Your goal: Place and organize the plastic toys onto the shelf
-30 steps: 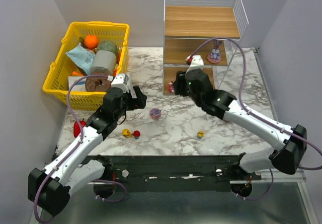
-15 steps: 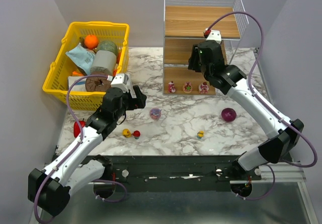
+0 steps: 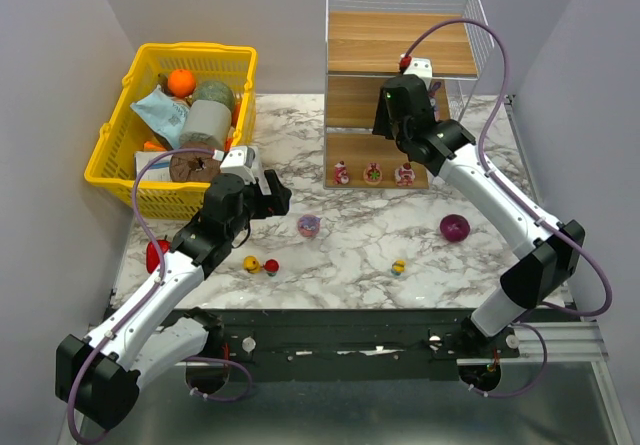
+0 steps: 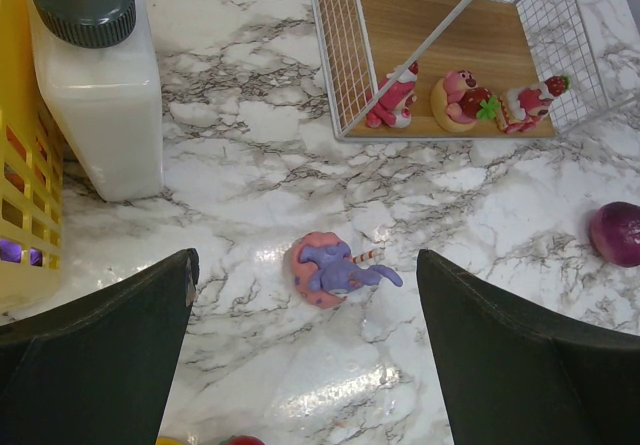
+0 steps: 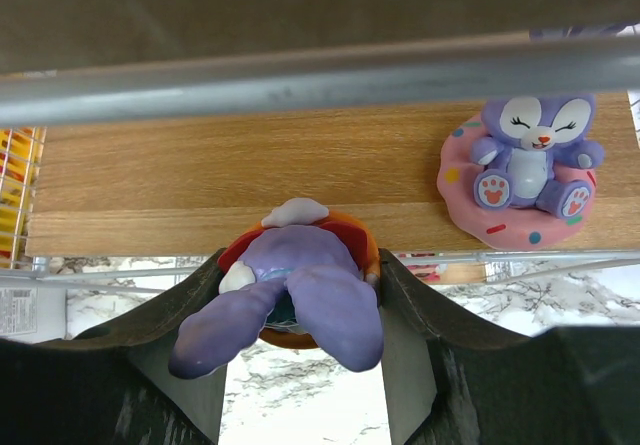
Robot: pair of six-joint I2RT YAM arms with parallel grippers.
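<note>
The right gripper (image 5: pixel 298 310), jaws half-closed around a purple bunny toy (image 5: pixel 290 265), is hovering at the front lip of the shelf (image 5: pixel 200 180) middle board. Released here, it is risking a tumble off the edge, while the left gripper (image 4: pixel 310 335) is gaping empty.

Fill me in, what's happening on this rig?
The right gripper holds a purple bunny at the front edge of the middle board of the shelf, where a second bunny already sits. Three small pink toys stand on the bottom board. The left gripper hovers open over a tipped-over bunny on the table; three tiny dolls lie loose there.
</note>
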